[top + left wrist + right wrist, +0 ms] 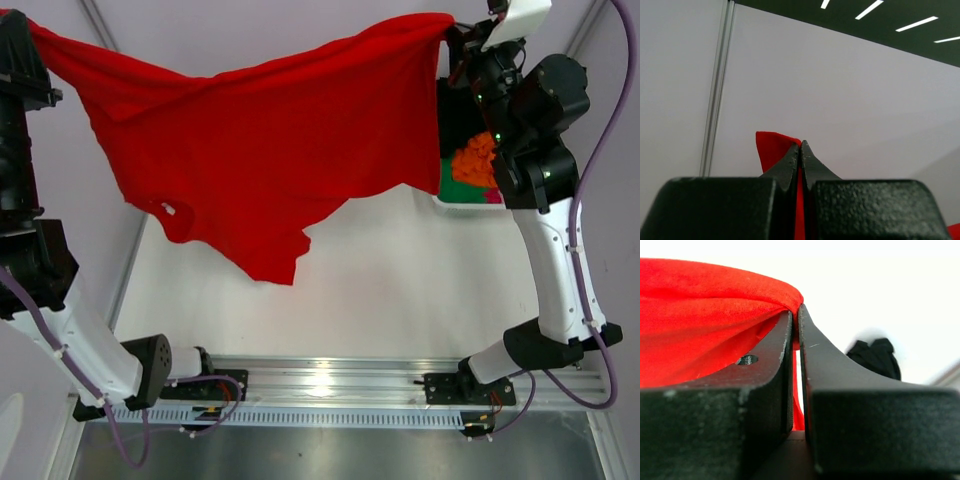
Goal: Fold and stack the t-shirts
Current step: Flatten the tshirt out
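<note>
The large red t-shirt [260, 150] hangs spread in the air between my two grippers, high above the white table [400, 290]. My left gripper [30, 40] is shut on its left top corner; in the left wrist view the closed tips [800, 145] pinch red cloth [771, 147]. My right gripper [452, 32] is shut on the right top corner; the right wrist view shows the red cloth [700, 325] draped over the closed tips [796, 315]. Orange [475, 158], green [462, 188] and black [455, 115] shirts lie in the basket at the back right.
The white basket [470, 203] sits at the back right under my right arm [545, 230]. A dark bundle of cloth [875, 357] shows blurred in the right wrist view. The aluminium rail [330, 385] with the arm bases runs along the near edge.
</note>
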Motion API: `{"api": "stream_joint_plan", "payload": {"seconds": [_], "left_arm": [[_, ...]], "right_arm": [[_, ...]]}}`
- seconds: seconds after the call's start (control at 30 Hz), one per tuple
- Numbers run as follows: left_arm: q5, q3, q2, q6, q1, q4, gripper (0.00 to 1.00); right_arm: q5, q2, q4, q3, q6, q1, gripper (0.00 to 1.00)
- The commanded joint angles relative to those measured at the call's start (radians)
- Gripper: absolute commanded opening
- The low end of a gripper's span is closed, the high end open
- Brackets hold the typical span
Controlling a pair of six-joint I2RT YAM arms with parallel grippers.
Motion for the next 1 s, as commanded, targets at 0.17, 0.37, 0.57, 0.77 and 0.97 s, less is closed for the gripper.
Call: {"api": "stream_joint_plan", "payload": {"seconds": [0.17,0.37,0.57,0.77,0.97], "left_arm": [[0.006,-0.060,0.014,-0.030,0.000,0.046,0.01],[0.063,-0.059,0.034,-0.038,0.000,-0.040,0.01],[0.089,-0.059,0.034,-0.037,0.000,-0.082,0.00],[0.094,-0.062,0.029,-0.040,0.000,-0.086,0.01],[0.101,-0.059,0.031,-0.032,0.000,-0.082,0.01]], "right_arm": [[0.002,0.000,-0.012,-0.019,0.119,-0.164,0.00],[-0.055,-0.006,-0.076,-0.033,0.154,-0.179,0.00],[-0.071,-0.006,-0.106,-0.052,0.170,-0.189,0.00],[-0.086,-0.017,-0.107,-0.050,0.184,-0.190,0.00],[-0.094,-0.022,-0.116,-0.062,0.184,-0.192,0.00]]}}
